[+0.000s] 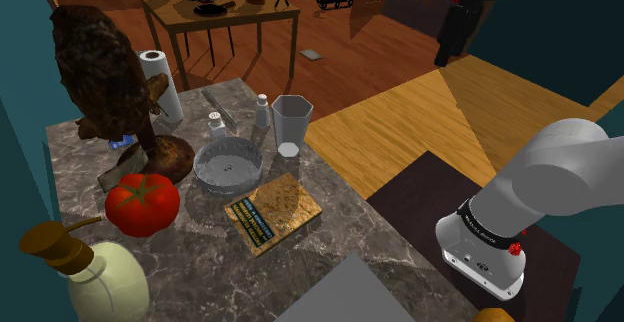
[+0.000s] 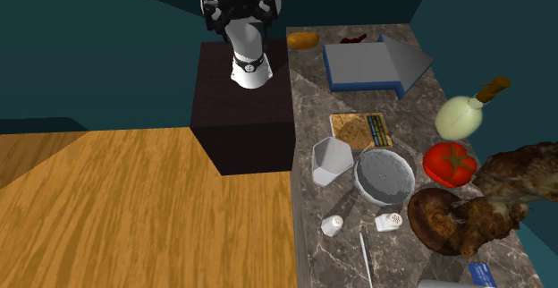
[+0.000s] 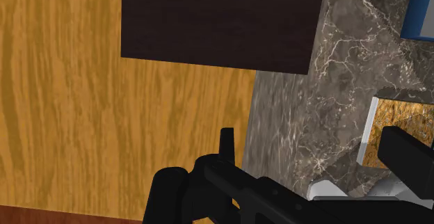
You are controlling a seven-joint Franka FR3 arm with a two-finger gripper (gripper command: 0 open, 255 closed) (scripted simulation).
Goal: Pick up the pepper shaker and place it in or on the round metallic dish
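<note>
Near dish (image 1: 230,166), pepper shaker (image 1: 216,122) upright; tool (image 3: 313,146) spread.

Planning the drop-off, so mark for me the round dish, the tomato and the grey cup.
round dish (image 1: 214,160), shoulder view, bare inner floor.
tomato (image 1: 142,203), shoulder view, middle of its red body.
grey cup (image 1: 291,125), shoulder view, its outer side wall.

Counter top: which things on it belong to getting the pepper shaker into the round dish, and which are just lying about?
Job: squat shaker, slim shaker (cannot tell which holds pepper), round grey dish.
Lying about: tomato, hexagonal cup, bird figure, paper roll, book, jug.
</note>
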